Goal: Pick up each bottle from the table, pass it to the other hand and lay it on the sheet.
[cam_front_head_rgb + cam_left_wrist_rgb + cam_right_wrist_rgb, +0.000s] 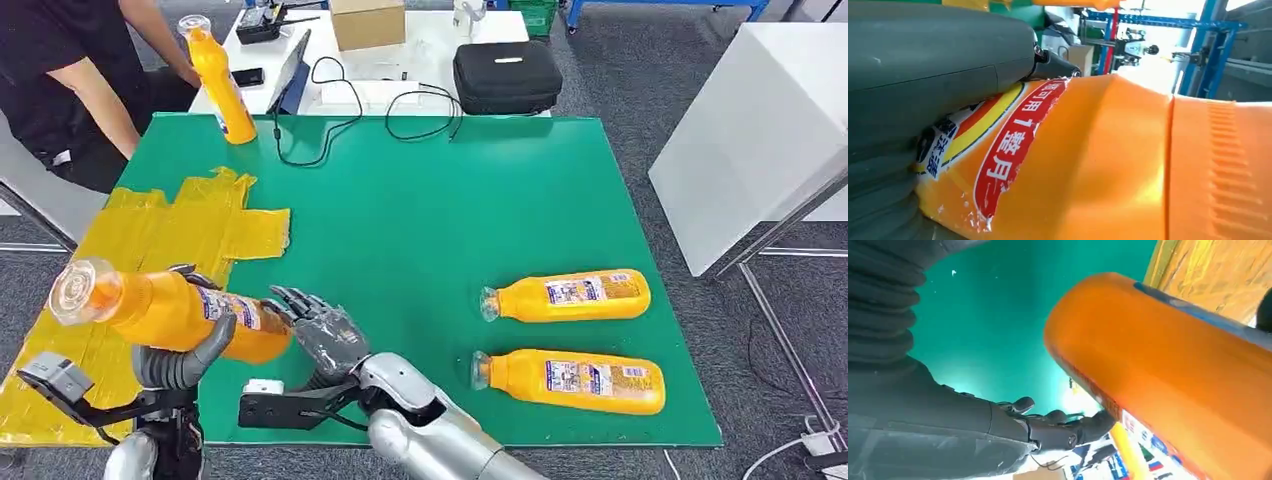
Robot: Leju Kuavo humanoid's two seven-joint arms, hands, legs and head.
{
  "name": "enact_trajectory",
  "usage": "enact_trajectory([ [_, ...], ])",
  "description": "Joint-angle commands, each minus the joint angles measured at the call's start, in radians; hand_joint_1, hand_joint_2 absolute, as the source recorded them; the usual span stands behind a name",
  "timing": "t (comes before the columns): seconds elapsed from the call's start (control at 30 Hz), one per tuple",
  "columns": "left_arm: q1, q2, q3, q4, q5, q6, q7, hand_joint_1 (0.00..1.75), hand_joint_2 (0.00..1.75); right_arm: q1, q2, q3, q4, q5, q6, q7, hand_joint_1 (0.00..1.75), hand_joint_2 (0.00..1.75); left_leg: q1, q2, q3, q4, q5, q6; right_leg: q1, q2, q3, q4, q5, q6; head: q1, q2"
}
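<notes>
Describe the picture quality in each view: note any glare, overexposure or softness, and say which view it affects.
Head view: evenly lit and sharp, with only soft shadows under the two lying bottles. Left wrist view: the background behind the held bottle is blown out white, and the left hand looks soft up close. Right wrist view: a bright glare patch on the green table beside the right hand.

Left hand (pixel 178 362) grips with curled fingers; right hand (pixel 326 333) beside it, fingers spread.

Green table (pixel 420 200), yellow sheet (pixel 170 230) at its left edge, two orange bottles (pixel 568 296) lying right, one upright bottle (pixel 218 75) far left, black cable (pixel 330 110)
</notes>
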Motion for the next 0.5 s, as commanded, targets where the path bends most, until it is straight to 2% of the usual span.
enact_trajectory([
  [0.03,-0.054,0.014,0.006,0.013,-0.172,0.129,-0.034,1.75,1.75,0.010,-0.042,-0.100,-0.059,0.016,-0.026,-0.003,0.00,0.00,0.000,-0.002,0.001,0.000,0.000,0.000,0.001,-0.002,0.002,-0.001,-0.001,-0.001,0.000,0.000],
  [0.17,-0.135,0.055,0.034,0.053,-0.475,0.348,-0.024,1.75,1.75,0.048,-0.141,-0.218,-0.304,0.038,0.029,0.027,0.00,0.00,0.002,-0.005,0.000,0.001,0.000,-0.001,0.002,-0.006,0.002,0.000,-0.001,-0.001,0.000,0.000],
  [0.23,-0.162,0.072,0.040,0.089,-0.589,0.428,-0.025,1.75,1.75,0.058,-0.160,-0.257,-0.344,0.038,0.045,0.020,0.00,0.00,0.002,-0.007,0.001,0.001,0.000,-0.001,0.002,-0.008,0.003,-0.001,-0.001,-0.001,0.000,0.000],
  [0.27,-0.182,0.089,0.032,0.130,-0.755,0.547,-0.011,1.75,1.75,0.063,-0.171,-0.279,-0.360,0.038,0.049,0.017,0.00,0.00,0.001,-0.007,0.000,0.000,0.001,0.000,0.001,-0.007,0.003,-0.001,-0.001,-0.001,0.000,0.000],
  [0.3,-0.198,0.107,0.017,0.175,-0.852,0.604,0.012,1.75,1.75,0.064,-0.179,-0.289,-0.367,0.037,0.053,0.013,0.00,0.00,0.000,-0.007,0.000,-0.001,0.001,0.000,0.001,-0.007,0.003,-0.001,0.000,-0.001,0.000,0.000],
  [0.37,-0.249,0.148,0.004,0.322,-1.056,0.723,0.096,1.75,1.75,0.063,-0.185,-0.304,-0.362,0.033,0.060,0.001,0.00,0.00,0.000,-0.008,0.002,-0.002,0.001,0.000,0.000,-0.007,0.004,-0.002,-0.001,-0.001,0.000,0.000],
  [0.4,-0.271,0.159,0.000,0.379,-1.075,0.752,0.092,1.75,1.75,0.058,-0.184,-0.302,-0.352,0.034,0.061,-0.006,0.00,0.00,0.001,-0.007,0.004,-0.002,0.001,-0.001,0.001,-0.008,0.006,-0.002,-0.001,-0.002,0.000,0.000],
  [0.5,-0.353,0.225,0.000,0.666,-1.337,0.906,0.210,1.75,1.75,0.038,-0.182,-0.288,-0.307,0.026,0.059,-0.028,0.00,0.00,0.000,-0.008,0.006,-0.004,0.002,-0.001,0.000,-0.008,0.008,-0.003,-0.001,-0.002,0.000,0.000],
])
